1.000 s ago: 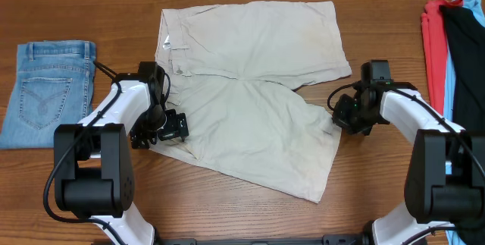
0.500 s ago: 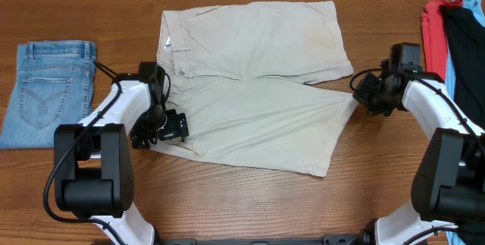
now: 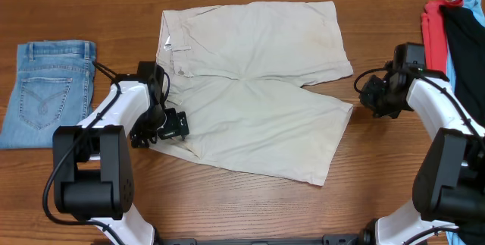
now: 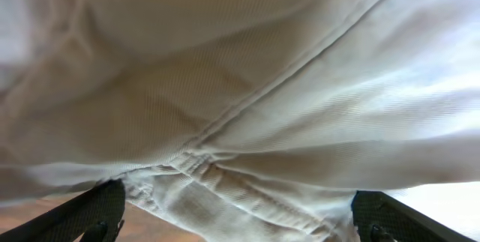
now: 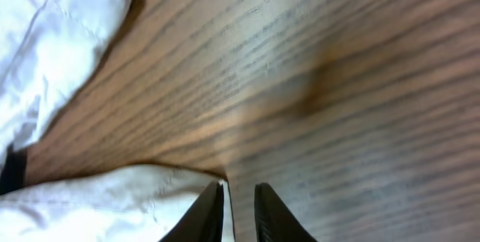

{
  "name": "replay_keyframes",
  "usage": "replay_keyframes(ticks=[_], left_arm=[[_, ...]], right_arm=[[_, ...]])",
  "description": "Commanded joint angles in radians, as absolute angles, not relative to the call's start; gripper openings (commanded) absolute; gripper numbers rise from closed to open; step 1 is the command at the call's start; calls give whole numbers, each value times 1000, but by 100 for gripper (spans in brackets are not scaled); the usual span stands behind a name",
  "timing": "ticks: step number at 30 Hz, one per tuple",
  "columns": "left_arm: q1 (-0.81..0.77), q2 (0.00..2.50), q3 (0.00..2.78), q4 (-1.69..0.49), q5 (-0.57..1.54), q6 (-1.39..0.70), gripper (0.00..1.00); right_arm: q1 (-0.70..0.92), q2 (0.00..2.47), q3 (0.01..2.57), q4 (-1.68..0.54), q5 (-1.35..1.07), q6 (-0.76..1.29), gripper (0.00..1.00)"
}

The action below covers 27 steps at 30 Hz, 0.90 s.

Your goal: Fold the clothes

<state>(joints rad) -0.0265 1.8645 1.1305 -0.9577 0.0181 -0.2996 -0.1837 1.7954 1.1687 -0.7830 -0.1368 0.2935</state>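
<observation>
Desk: Table [image 3: 250, 207] first, then. What lies on it?

Photographer: Cream shorts [image 3: 258, 86], spread flat across the middle, waistband [image 3: 171, 55] to the robot's left, both legs running right. Folded jeans [image 3: 47, 86] sit apart at the left edge, red and black garments [image 3: 436, 48] at the right.

Desk: Which step?

Photographer: Smoothing before the first fold, by my reading. No fold is made yet. Next calls for a firm pinch at both ends of the near leg, then lifting it over the far one.

Desk: And the grippers?

Photographer: Left gripper [image 3: 163, 130] rests at the waistband's near corner, jaws wide, cloth bunched across them, nothing clamped. Right gripper [image 5: 240, 210] sits just beside the near leg's hem corner [image 3: 350, 108], fingers almost together, wood showing through the slit. Cloth touches one tip; whether it is pinched, I cannot tell.
</observation>
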Motion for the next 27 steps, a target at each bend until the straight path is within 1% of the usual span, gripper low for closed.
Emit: replay_keyframes(ticks=[1,4,7,8,13,14,17,20,22,24,27], left_arm=[[-33,1744,1130,-941,-4,-320,100],[-32,1631,1131,-945,-20,-310,100],[-31,1543,1131,-957,-57,-311,100],[-29,1509,1131,-967,-79,-311,100],[42,1485,1129,-1022,-83,-326,100],[65,1485,1127,-1029,-76,-330,100],[141,1485,1127,-1039,-17,-318,100],[204,1485,1121,-1044,28,-287,100],[228,1485,1106,-1037,29,-288,100],[236,1485,1078,-1010,58,-284,100],[235,1488,1031,-947,124,-283,100]], right_arm=[[-186,1761,1259,-853,-122,280,18],[-186,1705,1314,-942,-123,280,19],[-184,1634,1335,-1036,-139,284,26],[-176,1596,1335,-1111,-163,289,26],[-121,1547,1310,-1287,-196,339,27],[-100,1536,1290,-1298,-196,348,28],[-47,1504,1218,-1288,-197,407,38],[-9,1469,1135,-1257,-228,447,39],[5,1448,1086,-1228,-249,455,41],[13,1434,1048,-1210,-249,458,50],[17,1429,1022,-1205,-249,457,51]])
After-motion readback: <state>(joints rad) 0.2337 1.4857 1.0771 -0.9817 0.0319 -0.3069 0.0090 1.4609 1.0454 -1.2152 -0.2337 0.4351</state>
